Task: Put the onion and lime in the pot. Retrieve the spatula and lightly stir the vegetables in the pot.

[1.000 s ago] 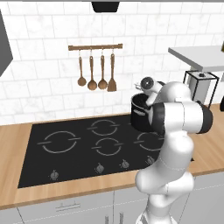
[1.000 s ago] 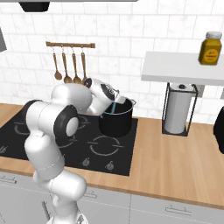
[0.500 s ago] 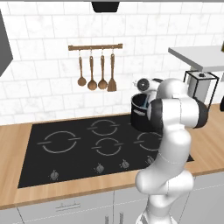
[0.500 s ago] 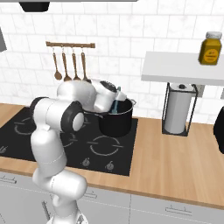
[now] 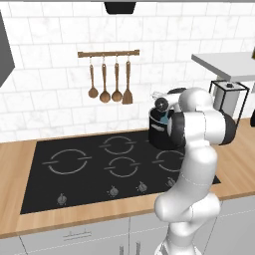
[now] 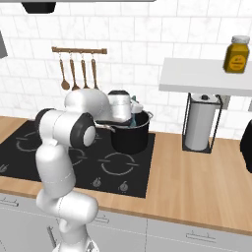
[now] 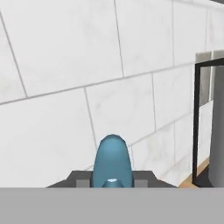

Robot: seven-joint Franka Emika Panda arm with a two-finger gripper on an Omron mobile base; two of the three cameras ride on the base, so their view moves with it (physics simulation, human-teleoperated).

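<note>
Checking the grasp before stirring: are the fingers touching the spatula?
Touching. In the hand view the blue spatula sits pinched between the two dark fingers, no gap showing.

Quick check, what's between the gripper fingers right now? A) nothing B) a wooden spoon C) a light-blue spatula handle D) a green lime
C: in the hand view the rounded light-blue end of the spatula sticks up between the fingers of the shut gripper, and the right base view shows blue at the hand over the pot.

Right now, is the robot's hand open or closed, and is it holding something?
Gripper: closed, holding the light-blue spatula over the black pot.
</note>
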